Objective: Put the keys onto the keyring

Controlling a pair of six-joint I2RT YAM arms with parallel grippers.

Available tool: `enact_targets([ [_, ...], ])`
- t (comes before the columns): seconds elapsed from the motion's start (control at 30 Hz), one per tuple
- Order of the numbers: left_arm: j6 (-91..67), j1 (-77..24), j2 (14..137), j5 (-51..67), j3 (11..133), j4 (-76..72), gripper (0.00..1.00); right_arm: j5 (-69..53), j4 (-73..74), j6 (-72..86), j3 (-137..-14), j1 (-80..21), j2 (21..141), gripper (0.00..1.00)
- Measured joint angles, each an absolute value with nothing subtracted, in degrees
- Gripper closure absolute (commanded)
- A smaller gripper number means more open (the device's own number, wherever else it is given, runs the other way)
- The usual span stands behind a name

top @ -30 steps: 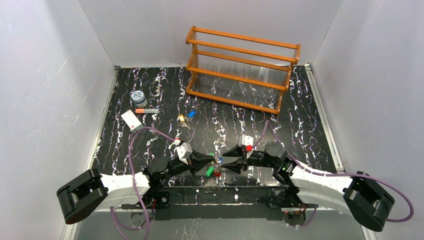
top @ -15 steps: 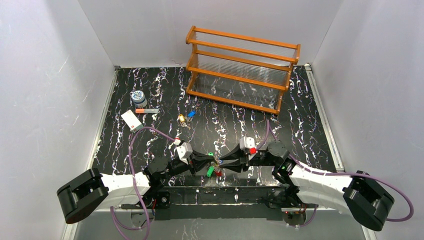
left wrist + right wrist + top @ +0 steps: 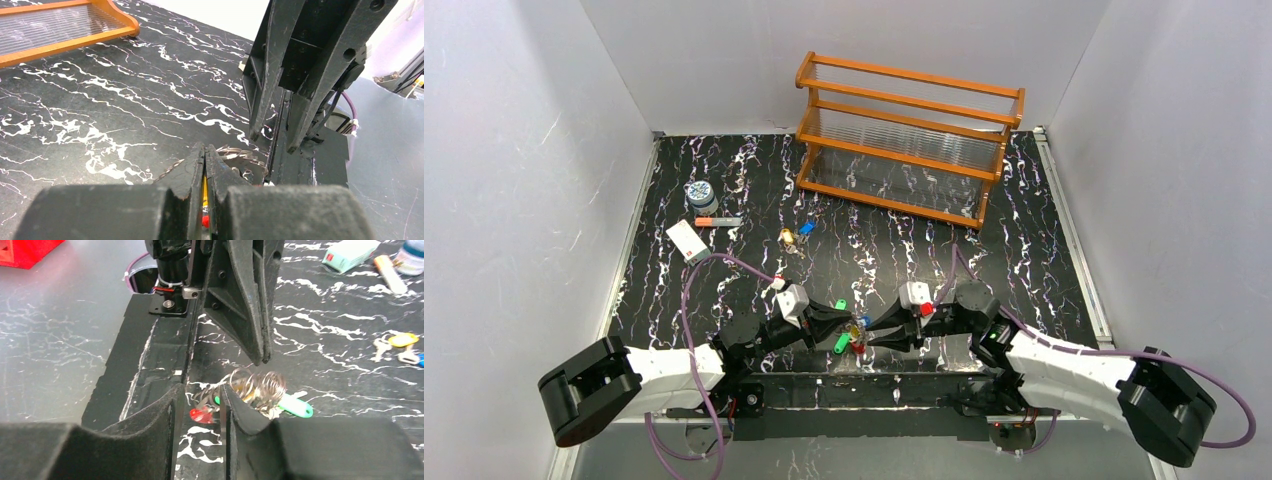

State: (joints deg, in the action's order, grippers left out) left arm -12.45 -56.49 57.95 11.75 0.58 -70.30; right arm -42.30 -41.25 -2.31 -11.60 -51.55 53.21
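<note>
Keyring: silvery coils (image 3: 256, 384) hanging in the air (image 3: 1024, 250), in the lower middle of the top view, between the tips of the two grippers.
Red piece: it (image 3: 202, 415) sits at the near end of the coils, lower middle of the right wrist view.
Left gripper: its fingers (image 3: 205, 148) are pressed almost together. The coils fan out just beyond the tip.
Left gripper, doubt: a yellow sliver shows in the slit, with red under it. I cannot tell whether anything is clamped.
Right gripper: a narrow gap (image 3: 200, 390) between the fingers. The red piece and one loop of the ring sit in that gap, and the loop lies against the right-hand finger.
Keys at the ring: a green key (image 3: 295, 408) touches the coils on their right side.
Top view only: another green head (image 3: 839, 304) lies just above the cluster, and a blue speck sits at the cluster's middle.
Loose keys: a yellow and a blue one (image 3: 796, 233) lie up and left of centre, well apart from the ring.
Left wrist view adds: the right gripper's two fingers stand apart, their tips hanging just over the coils. A corner of the wooden rack (image 3: 65, 30) is at upper left.
Right wrist view adds: the left gripper's closed tip is just above the coils. The card (image 3: 350, 252), stick (image 3: 390, 267) and jar (image 3: 412, 250) are at upper right.
</note>
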Motion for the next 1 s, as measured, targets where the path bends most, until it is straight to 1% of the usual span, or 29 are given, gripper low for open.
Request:
enact_targets([
  [0.13,-12.45,-56.49,57.95,11.77,0.58,-70.72,1.0,-39.66,-40.53,-3.27,-11.6,-51.55,50.17,0.49],
  [0.33,-12.45,-56.49,58.04,11.84,0.58,-70.72,1.0,-33.87,-40.4,-3.53,-12.95,-51.57,50.17,0.47],
  [0.37,-12.45,-56.49,58.11,11.84,0.58,-70.72,1.0,-33.32,-40.32,-3.53,-13.17,-51.55,50.59,0.46],
  [0.4,-12.45,-56.49,58.19,11.84,0.58,-70.72,1.0,-32.45,-40.12,-3.51,-13.43,-51.55,51.24,0.42],
  [0.43,-12.45,-56.49,58.3,11.84,0.58,-70.72,0.94,-31.38,-39.97,-3.44,-13.45,-51.57,51.77,0.36],
  [0.53,-12.69,-56.49,58.76,11.29,0.58,-70.67,0.65,-27.16,-39.51,-1.98,-13.17,-51.55,52.23,0.19],
  [0.6,-13.78,-56.49,58.96,9.8,0.58,-70.54,0.52,-22.92,-39.92,0.19,-12.29,-51.57,51.86,0.15],
  [0.63,-14.68,-56.49,59.02,8.73,0.58,-70.32,0.49,-20.43,-39.99,1.56,-11.57,-51.57,51.42,0.14],
  [0.73,-17.63,-56.49,59.07,5.04,0.58,-68.88,0.43,-12.88,-39.0,6.17,-9.69,-51.57,49.71,0.1],
  [0.83,-20.69,-56.49,59.09,1.52,0.58,-66.48,0.42,-4.25,-35.24,12.38,-9.41,-51.57,47.53,0.05],
  [0.9,-23.11,-56.49,59.11,-0.71,0.6,-64.36,0.41,1.23,-30.41,17.28,-9.82,-51.53,45.89,0.05],
  [1.0,-27.59,-56.49,59.09,-3.51,0.82,-60.71,0.41,5.28,-21.02,22.9,-12.36,-51.4,45.76,0.07],
])
